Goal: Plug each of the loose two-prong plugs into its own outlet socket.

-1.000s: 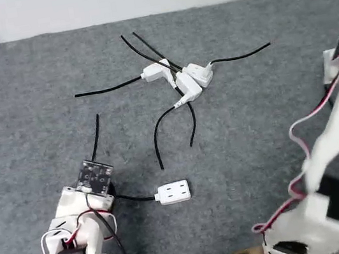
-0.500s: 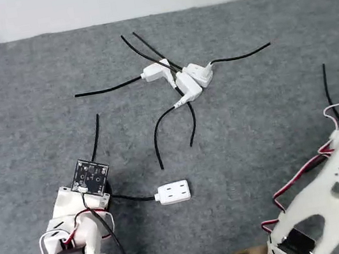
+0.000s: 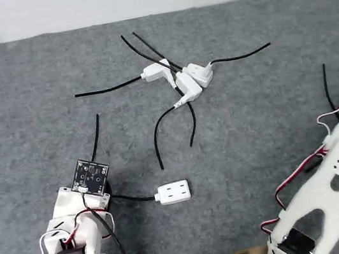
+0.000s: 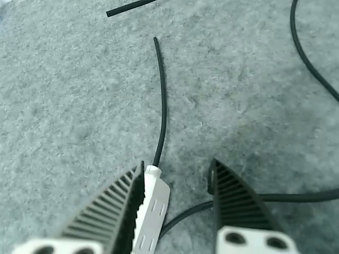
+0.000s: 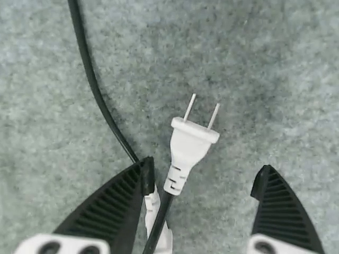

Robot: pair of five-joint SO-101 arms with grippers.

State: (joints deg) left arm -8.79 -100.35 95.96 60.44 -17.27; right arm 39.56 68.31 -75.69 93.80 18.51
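The right gripper (image 5: pixel 205 168) hangs wide open, straddling a white two-prong plug (image 5: pixel 189 142) that lies flat on the grey carpet (image 5: pixel 275 63) (prongs pointing away from the claw). Neither finger touches it, and a black cord (image 5: pixel 90 74) runs just beside it. Over the last second the right arm (image 3: pixel 336 178) has swung down from a raised pose to the table's right edge, so I judge it is lining up to grasp this plug; nothing looks plugged in yet. The left gripper (image 4: pixel 177 166), barely moved, is also parted, with a white slotted socket (image 4: pixel 152 203) lying against the inside of one finger. A double outlet block (image 3: pixel 173 193) lies near that arm. A tangle of white connectors (image 3: pixel 184 79) lies well apart.
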